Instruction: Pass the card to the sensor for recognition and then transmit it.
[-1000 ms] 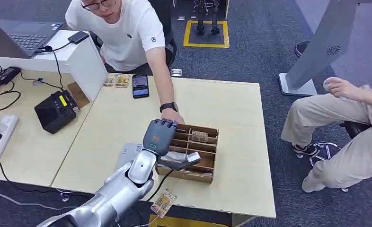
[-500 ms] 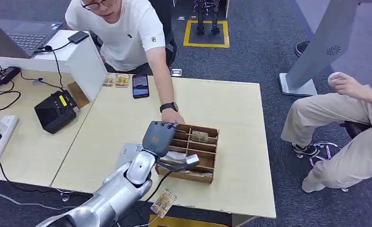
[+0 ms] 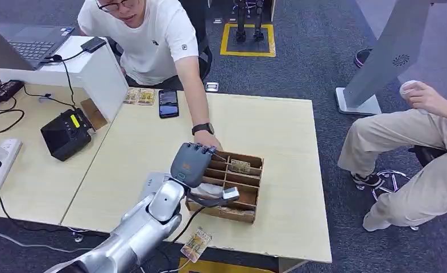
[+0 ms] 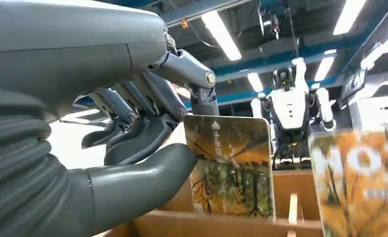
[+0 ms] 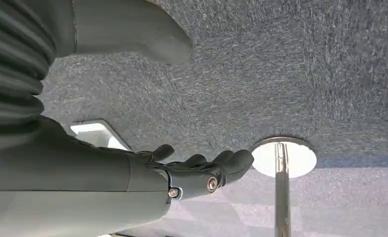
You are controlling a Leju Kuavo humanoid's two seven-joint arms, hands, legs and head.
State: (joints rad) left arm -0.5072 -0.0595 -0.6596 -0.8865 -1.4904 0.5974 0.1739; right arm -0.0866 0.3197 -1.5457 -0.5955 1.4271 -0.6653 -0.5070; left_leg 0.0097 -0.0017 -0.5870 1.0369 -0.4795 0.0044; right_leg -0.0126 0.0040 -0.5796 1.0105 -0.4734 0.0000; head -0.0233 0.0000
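The left hand's [image 4: 108, 143] thick thumb and darker fingers [image 4: 147, 98] pinch the edge of a card [image 4: 231, 165] printed with autumn trees, holding it upright over the wooden divided box [image 3: 232, 185]. In the head view that hand [image 3: 190, 165] sits above the box's left compartments on the pale table [image 3: 278, 131]. A person's hand [image 3: 207, 139] touches the box's far corner. The right hand [image 5: 192, 173] hangs above grey carpet, its fingers loosely apart, holding nothing.
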